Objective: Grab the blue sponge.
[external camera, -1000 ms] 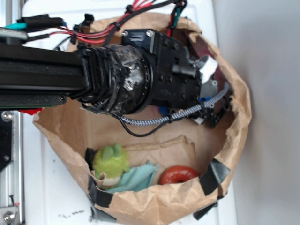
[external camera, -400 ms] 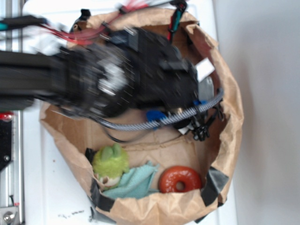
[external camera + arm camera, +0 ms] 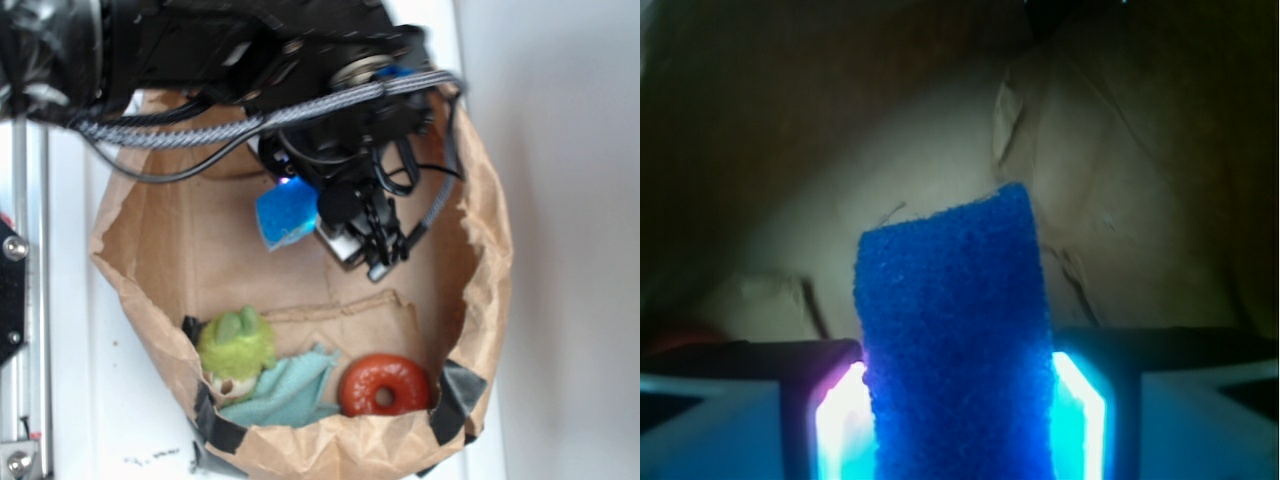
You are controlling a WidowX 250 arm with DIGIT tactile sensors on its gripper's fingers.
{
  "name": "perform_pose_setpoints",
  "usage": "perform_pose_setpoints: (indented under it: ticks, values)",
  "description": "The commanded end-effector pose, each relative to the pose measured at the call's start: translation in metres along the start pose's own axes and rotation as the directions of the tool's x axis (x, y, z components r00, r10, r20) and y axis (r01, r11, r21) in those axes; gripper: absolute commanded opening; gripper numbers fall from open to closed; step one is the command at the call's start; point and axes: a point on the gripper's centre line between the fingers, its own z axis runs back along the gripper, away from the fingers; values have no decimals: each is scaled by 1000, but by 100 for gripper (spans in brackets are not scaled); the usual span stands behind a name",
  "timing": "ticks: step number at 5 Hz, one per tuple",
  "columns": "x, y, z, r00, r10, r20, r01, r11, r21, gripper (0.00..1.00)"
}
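Observation:
The blue sponge [image 3: 285,215] hangs in the air above the floor of the brown paper bag [image 3: 480,260], pinched at its upper end by my gripper [image 3: 300,190]. In the wrist view the blue sponge [image 3: 955,340] fills the space between both fingers [image 3: 840,420], which press against its two sides, and it sticks out forward past the tips. My gripper [image 3: 958,420] is shut on it. The arm's black body and cables cover the top of the bag in the exterior view.
At the bag's near side lie a green plush toy [image 3: 237,348], a pale teal cloth [image 3: 290,385] and a red ring [image 3: 385,385]. The bag's crumpled walls rise all round. A metal rail [image 3: 20,300] runs along the left edge.
The arm has swung up toward the top of the exterior view. The blue sponge, mostly hidden under the gripper before, now hangs in plain sight, lifted off the bag floor.

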Motion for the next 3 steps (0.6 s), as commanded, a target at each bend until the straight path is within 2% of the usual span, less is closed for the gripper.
perform_pose_setpoints:
  ticks: [1,2,3]
  values:
    - [-12,11,70,970,-237,60,241,969,-59,0]
    - [-26,6,86,961,-243,133,255,963,-83,0]
    - [-41,-5,86,924,-188,334,226,971,-78,0]
